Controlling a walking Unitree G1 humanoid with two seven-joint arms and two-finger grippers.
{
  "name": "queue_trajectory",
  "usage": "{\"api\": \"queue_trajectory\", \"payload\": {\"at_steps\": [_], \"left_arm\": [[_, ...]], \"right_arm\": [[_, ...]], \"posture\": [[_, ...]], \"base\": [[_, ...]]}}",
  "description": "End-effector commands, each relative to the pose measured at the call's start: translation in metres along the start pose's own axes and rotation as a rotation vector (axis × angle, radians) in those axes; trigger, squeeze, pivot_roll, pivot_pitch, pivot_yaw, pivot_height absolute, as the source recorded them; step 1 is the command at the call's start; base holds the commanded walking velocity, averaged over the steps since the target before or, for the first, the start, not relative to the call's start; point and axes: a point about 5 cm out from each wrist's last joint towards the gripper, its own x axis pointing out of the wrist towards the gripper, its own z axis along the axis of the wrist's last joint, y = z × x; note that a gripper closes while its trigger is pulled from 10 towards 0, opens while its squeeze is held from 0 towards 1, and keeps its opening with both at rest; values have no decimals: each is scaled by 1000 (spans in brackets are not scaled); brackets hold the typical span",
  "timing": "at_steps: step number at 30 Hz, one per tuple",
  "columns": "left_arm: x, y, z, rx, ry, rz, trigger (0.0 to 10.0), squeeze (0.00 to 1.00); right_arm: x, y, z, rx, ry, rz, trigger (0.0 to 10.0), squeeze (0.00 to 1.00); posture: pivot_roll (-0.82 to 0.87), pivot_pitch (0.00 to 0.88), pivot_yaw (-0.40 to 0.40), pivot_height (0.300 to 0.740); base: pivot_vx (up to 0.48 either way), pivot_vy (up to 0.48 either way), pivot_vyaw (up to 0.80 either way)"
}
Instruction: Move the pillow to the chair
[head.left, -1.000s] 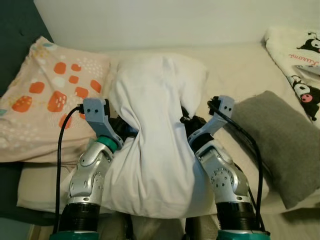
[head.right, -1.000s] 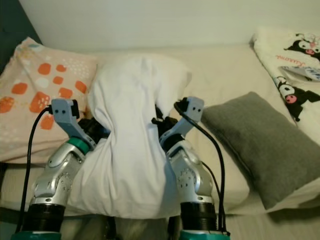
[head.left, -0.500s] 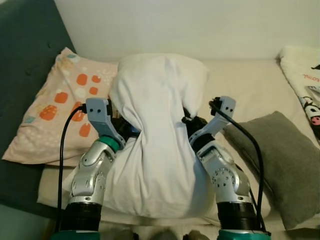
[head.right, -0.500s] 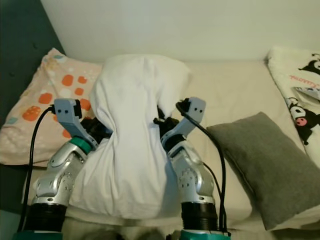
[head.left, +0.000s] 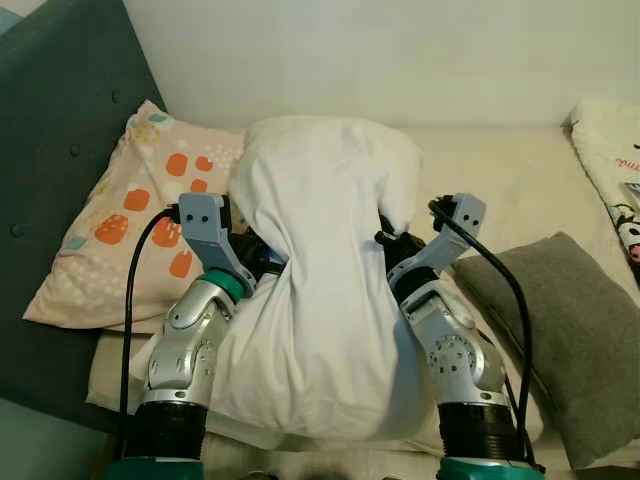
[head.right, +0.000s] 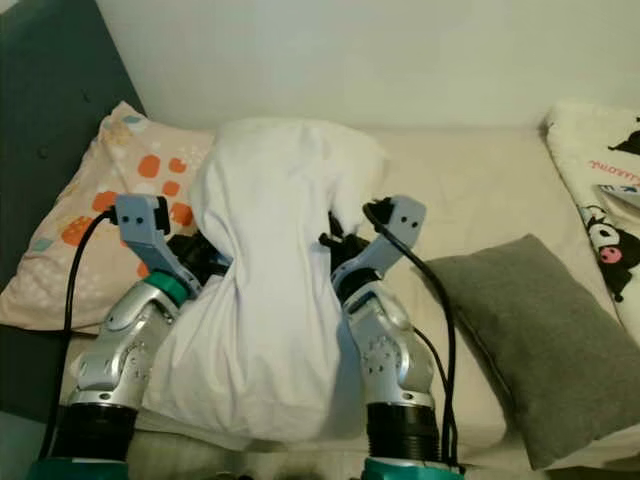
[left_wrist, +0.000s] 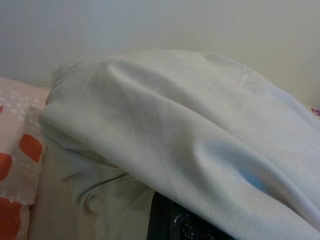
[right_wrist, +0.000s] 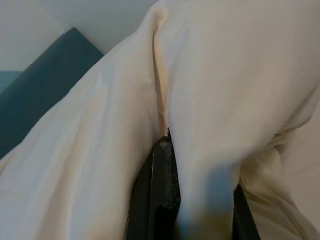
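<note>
A large white pillow (head.left: 325, 250) is held up over the bed between my two arms, squeezed narrow at its middle. My left gripper (head.left: 262, 268) presses into its left side and my right gripper (head.left: 390, 245) into its right side, both sunk in the fabric. In the right wrist view a black finger (right_wrist: 160, 195) has pillow cloth (right_wrist: 215, 125) bunched against it. In the left wrist view the pillow (left_wrist: 190, 125) drapes over a black finger (left_wrist: 175, 222).
A pale pillow with orange spots (head.left: 130, 220) leans against a dark teal padded panel (head.left: 60, 120) on the left. A grey pillow (head.left: 570, 340) lies on the beige bed (head.left: 500, 170) at the right, beyond it a white cartoon-print blanket (head.left: 612, 165). A white wall stands behind.
The camera has turned left: the teal panel shows more and the grey pillow and blanket have slid toward the right edge. The white pillow stays gripped between both arms.
</note>
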Motion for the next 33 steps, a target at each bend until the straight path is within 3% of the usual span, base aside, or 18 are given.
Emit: {"api": "queue_trajectory", "payload": {"at_steps": [1,8,12,22,33], "left_arm": [[8,-19,3,8,-14,-86,10000,0],[8,-18,6,27,-27,-72,10000,0],[10,-18,8,33,-32,-68,10000,0],[32,-42,9,16,-40,-132,10000,0],[38,-46,3,28,-21,-128,10000,0]], "right_arm": [[8,29,-2,-21,3,103,10000,0],[10,30,5,-112,-57,81,10000,0],[11,29,10,-118,-87,60,10000,0],[6,20,23,-205,-144,9,10000,0],[-7,7,33,-260,-179,-58,10000,0]], "posture": [[61,4,105,740],[65,4,98,740],[65,5,96,740],[4,5,104,740],[-69,16,120,740]], "base": [[0,0,0],[0,0,0],[0,0,0],[0,0,0],[0,0,0]]}}
